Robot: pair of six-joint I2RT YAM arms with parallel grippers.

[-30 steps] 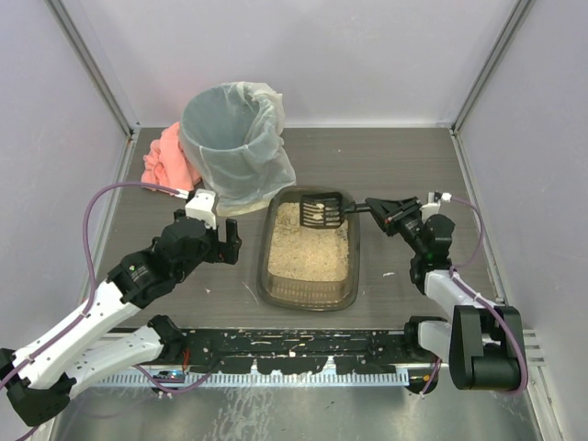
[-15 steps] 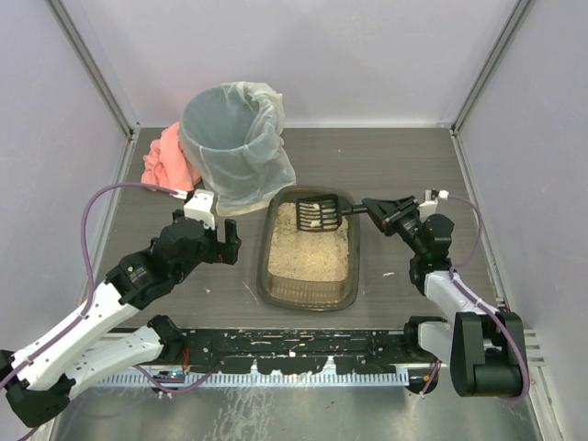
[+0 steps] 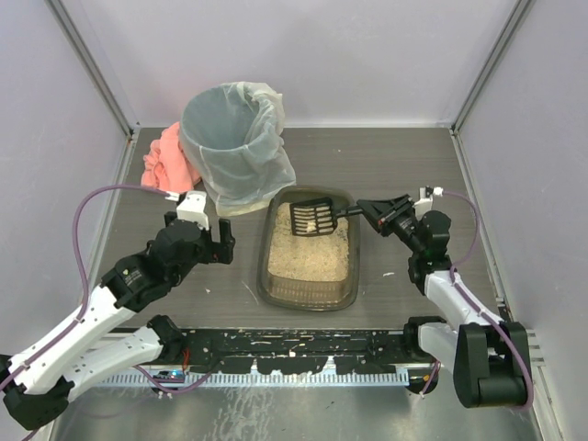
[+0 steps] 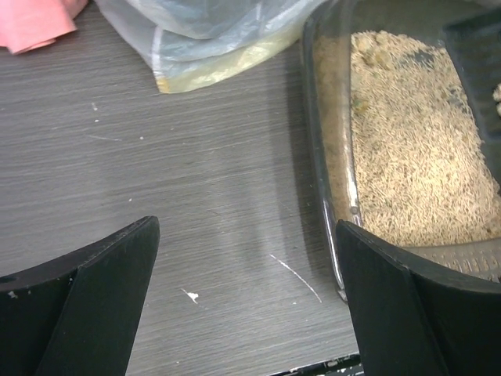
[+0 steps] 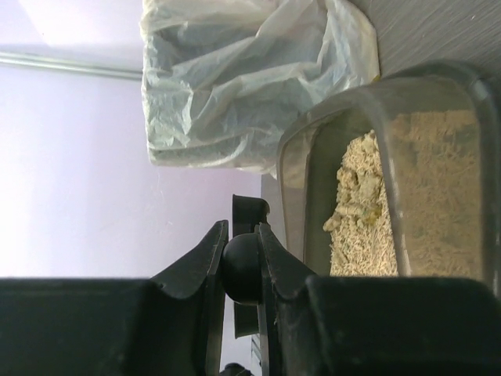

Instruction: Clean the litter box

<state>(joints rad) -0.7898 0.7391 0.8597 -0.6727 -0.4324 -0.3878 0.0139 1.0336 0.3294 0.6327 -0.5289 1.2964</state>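
The litter box (image 3: 272,276), a shallow dark tray of beige litter, sits mid-table; it also shows in the left wrist view (image 4: 333,204) and the right wrist view (image 5: 344,125). My right gripper (image 3: 369,208) is shut on the handle of a black slotted scoop (image 3: 312,218), whose head is lifted over the box's far end with clumps on it. The handle end sits between the fingers (image 5: 207,258) in the right wrist view. My left gripper (image 3: 219,241) is open and empty, just left of the box, above the table.
A tall round bin with a whitish plastic liner (image 3: 230,138) stands behind the box to the left. A pink cloth (image 3: 165,158) lies left of the bin. Side walls close in the table. Litter specks lie on the table (image 4: 188,295).
The right gripper has barely moved and still holds the scoop, its head still over the box's far end. The left arm has drawn back slightly to the left.
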